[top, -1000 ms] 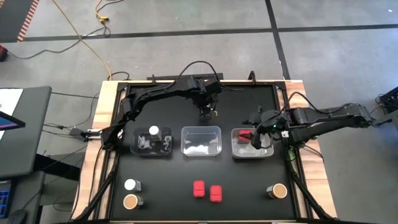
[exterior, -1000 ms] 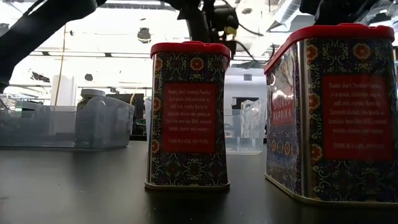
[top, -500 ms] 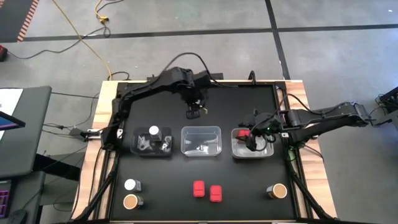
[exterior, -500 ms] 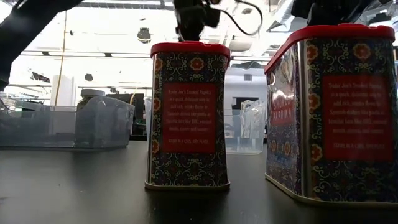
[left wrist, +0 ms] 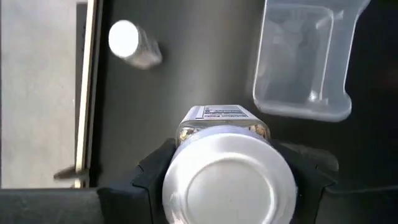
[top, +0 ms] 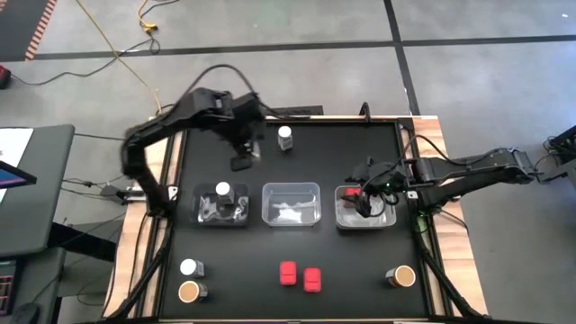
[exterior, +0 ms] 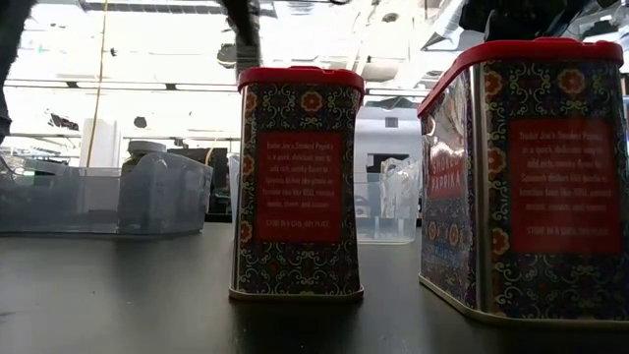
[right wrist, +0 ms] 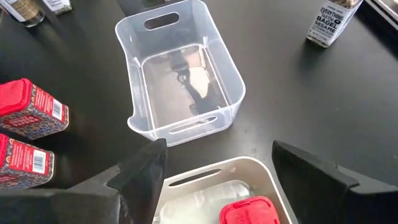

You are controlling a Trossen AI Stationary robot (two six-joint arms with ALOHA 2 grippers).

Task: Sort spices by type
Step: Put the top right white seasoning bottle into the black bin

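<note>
Left claw (top: pixel 241 162) pinching white-cap jar (left wrist: pixel 227 183) by body, cap up, high over far-left part of desk (top: pixel 342 261). Probably bound for left tray (top: pixel 205 216), where matching jar (top: pixel 222 191) sits. Grip is only clear from wrist view, so not 100% sure. Right claw (right wrist: pixel 214 168) spread, nothing between fingers, hovering over right tray (right wrist: pixel 205 171) with red packet (right wrist: pixel 249 211) in it. Two more red packets (top: pixel 300 275) wait at desk's near edge.
</note>
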